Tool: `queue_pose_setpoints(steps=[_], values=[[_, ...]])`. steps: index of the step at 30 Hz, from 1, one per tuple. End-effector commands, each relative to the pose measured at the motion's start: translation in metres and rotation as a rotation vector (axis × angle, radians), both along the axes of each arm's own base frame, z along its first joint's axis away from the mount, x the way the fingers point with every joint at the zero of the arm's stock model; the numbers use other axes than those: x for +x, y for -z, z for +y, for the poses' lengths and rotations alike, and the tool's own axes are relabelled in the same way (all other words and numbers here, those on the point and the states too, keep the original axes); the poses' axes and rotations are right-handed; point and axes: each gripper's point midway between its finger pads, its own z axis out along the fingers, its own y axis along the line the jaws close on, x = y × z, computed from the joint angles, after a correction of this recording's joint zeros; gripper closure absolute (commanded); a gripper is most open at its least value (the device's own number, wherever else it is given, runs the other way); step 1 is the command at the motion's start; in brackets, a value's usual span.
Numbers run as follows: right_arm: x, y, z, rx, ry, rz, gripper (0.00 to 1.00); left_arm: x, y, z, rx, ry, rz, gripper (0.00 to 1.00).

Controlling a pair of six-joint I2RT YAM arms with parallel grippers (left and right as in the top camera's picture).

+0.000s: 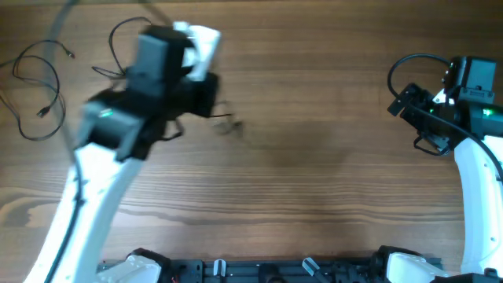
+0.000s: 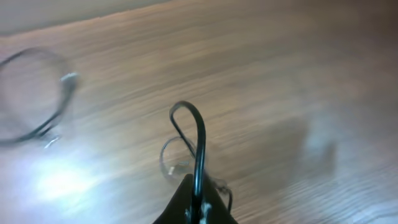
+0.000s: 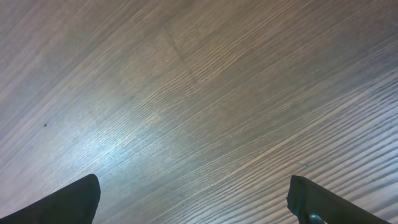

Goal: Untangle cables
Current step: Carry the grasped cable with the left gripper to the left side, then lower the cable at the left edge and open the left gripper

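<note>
My left gripper is shut on a thin black cable. The cable rises from the fingertips in a narrow loop above the table. In the overhead view the left gripper is blurred, and a small piece of cable trails just right of it. Another cable lies in loose loops at the far left. One more loop lies behind the left arm; it also shows blurred in the left wrist view. My right gripper is open and empty over bare wood, at the right of the overhead view.
The wooden table fills all views. The right arm's own thick black wire arcs beside its wrist. A black rail with the arm bases runs along the front edge.
</note>
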Motion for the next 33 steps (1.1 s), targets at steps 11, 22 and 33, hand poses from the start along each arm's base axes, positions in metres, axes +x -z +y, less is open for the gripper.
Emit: queue_pose_setpoints(steps=[11, 22, 33], values=[[0.002, -0.009, 0.008, 0.036, -0.030, -0.036, 0.01, 0.004, 0.013, 0.202, -0.202, -0.777, 0.089, 0.96], [0.001, -0.009, 0.009, 0.039, -0.031, -0.033, 0.01, -0.002, 0.122, 0.282, -0.154, -1.016, 0.225, 0.96], [0.001, -0.009, 0.008, 0.038, -0.031, -0.032, 0.00, -0.005, 0.194, 0.312, -0.157, -1.083, 0.132, 0.00]])
